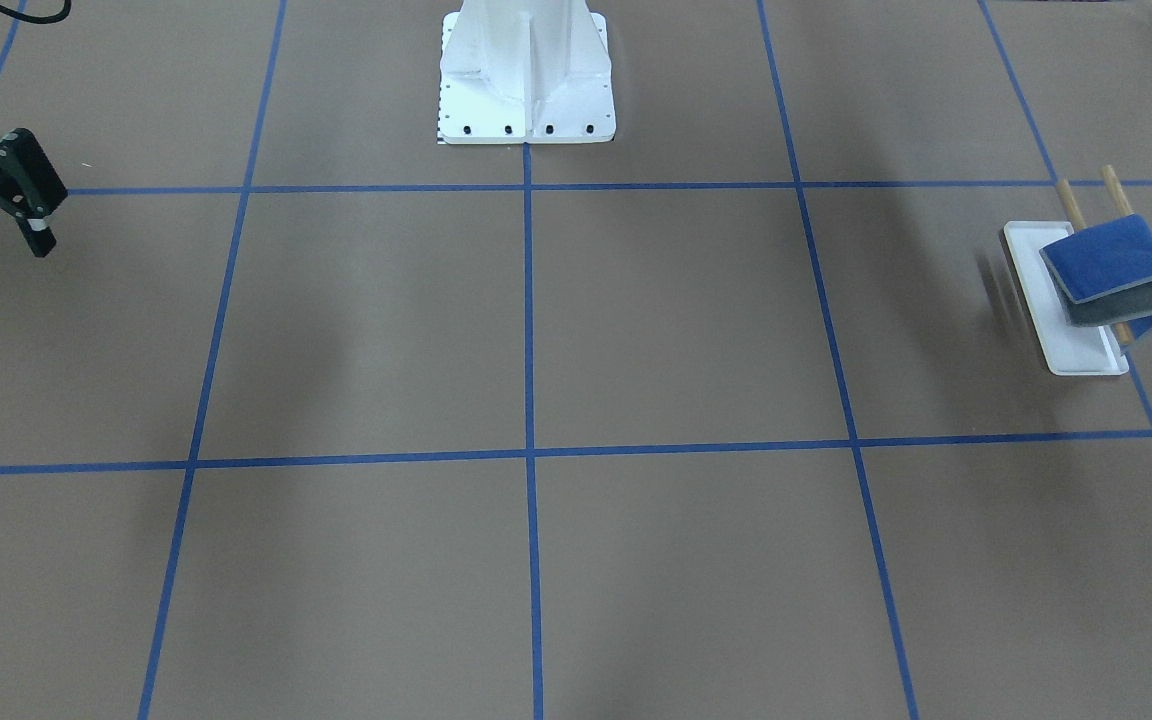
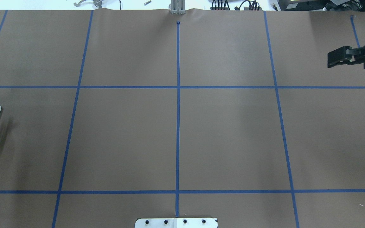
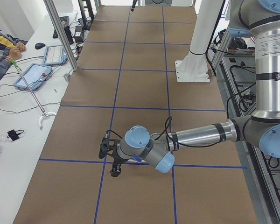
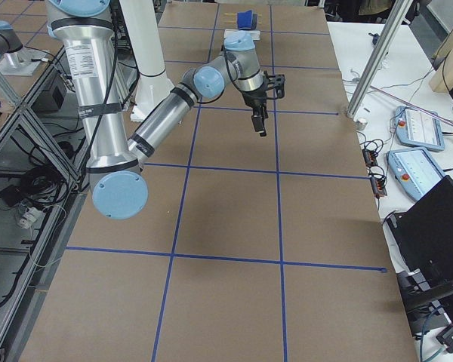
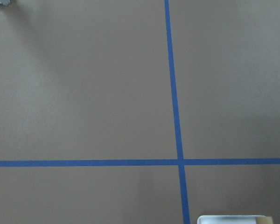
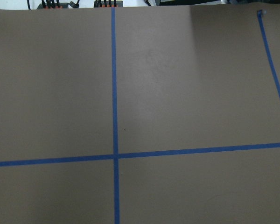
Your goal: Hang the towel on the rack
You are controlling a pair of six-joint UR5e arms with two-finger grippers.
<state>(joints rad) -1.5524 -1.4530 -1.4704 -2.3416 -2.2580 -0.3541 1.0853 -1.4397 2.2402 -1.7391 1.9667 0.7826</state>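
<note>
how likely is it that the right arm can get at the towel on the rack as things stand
Probably not easily. Nothing shows between them, but the right arm's fingers hang at the table's opposite end from the towel draped over the rack, which looks a very long stretch.

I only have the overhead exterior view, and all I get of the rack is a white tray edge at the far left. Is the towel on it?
Observer: Yes. In the front-facing view the towel is draped over both wooden bars of the rack, blue side up, with its grey underside showing at one edge.
Operator: Where is the left claw? I don't see it.
Observer: The left side view shows the left claw pointing down over the table, beside a tape crossing. It is open.
Operator: Does its wrist camera see the rack?
Observer: Only a corner of it, at the bottom edge of the picture. No towel shows there.
</note>
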